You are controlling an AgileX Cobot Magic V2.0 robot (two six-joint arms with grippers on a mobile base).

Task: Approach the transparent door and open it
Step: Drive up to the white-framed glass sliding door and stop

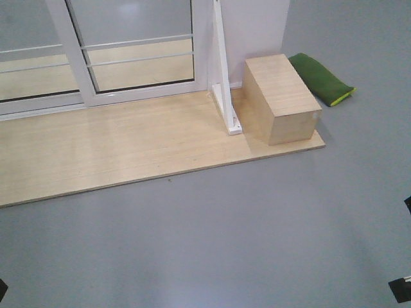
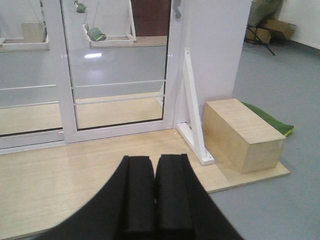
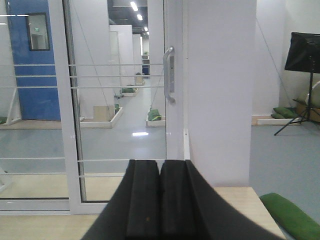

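The transparent door (image 3: 120, 110) is a tall glass panel in a glossy white frame with thin white bars. Its curved grey pull handle (image 3: 169, 75) sits on the right stile. The door also shows in the front view (image 1: 138, 48) and in the left wrist view (image 2: 120, 75), standing shut against the white wall. My left gripper (image 2: 155, 160) is shut and empty, well short of the door, over the grey floor. My right gripper (image 3: 160, 165) is shut and empty, below the handle and apart from it.
A second white-framed glass panel (image 1: 29, 58) without a handle stands left of the door. A wooden floor board (image 1: 128, 141) lies before the doors. A wooden box (image 1: 279, 99), a white slanted brace (image 1: 225, 77) and a green cushion (image 1: 321, 80) stand at the right. Grey floor lies nearer me.
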